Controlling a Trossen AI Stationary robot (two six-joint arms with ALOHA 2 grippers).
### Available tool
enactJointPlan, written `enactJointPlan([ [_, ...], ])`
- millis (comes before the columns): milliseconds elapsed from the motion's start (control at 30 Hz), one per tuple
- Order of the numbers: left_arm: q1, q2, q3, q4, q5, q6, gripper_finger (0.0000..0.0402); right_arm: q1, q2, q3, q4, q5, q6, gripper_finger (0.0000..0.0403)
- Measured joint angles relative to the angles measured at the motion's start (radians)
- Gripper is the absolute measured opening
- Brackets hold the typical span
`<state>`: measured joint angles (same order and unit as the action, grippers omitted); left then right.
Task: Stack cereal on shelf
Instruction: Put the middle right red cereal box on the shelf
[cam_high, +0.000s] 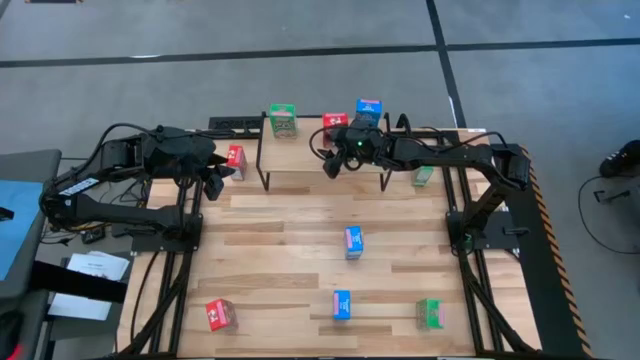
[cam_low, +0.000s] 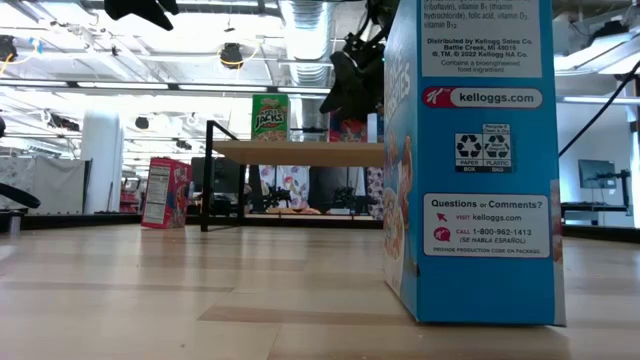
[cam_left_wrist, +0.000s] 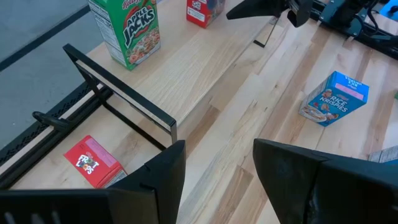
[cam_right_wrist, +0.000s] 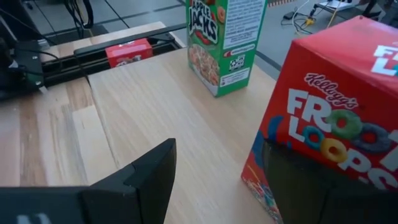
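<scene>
The shelf (cam_high: 300, 180) stands at the table's far middle. On its top stand a green cereal box (cam_high: 283, 120), a red one (cam_high: 336, 124) and a blue one (cam_high: 368, 110). My right gripper (cam_right_wrist: 217, 149) hovers open over the shelf top, with nothing between its fingers. The red box (cam_right_wrist: 336, 118) stands just beside one finger. My left gripper (cam_left_wrist: 219, 146) hangs open above the table's left side, near a red box (cam_high: 235, 158) that stands on the table beside the shelf. My right gripper has one finger (cam_right_wrist: 323, 186) in front of the red box's lower corner (cam_right_wrist: 261, 168), and I cannot tell whether it touches. The box stands upright on the shelf top.
More boxes stand on the table: blue (cam_high: 353, 241), blue (cam_high: 342, 305), red (cam_high: 219, 315), green (cam_high: 429, 313). A green box (cam_high: 424, 176) lies right of the shelf. The low view is half filled by a blue box (cam_low: 470, 160).
</scene>
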<state>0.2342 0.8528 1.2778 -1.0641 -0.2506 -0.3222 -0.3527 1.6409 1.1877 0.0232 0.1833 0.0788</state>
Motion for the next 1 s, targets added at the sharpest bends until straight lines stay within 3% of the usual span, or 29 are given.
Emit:
enactJointPlan([
  [633, 0.0, 0.0, 0.0, 0.0, 0.0, -0.001, 0.0176, 0.005, -0.005, 0.0, -0.171, 0.001, 0.0, 0.026],
  [1000, 0.0, 0.0, 0.0, 0.0, 0.0, 0.0, 0.0176, -0.031, -0.006, 0.0, -0.174, 0.002, 0.0, 0.026],
])
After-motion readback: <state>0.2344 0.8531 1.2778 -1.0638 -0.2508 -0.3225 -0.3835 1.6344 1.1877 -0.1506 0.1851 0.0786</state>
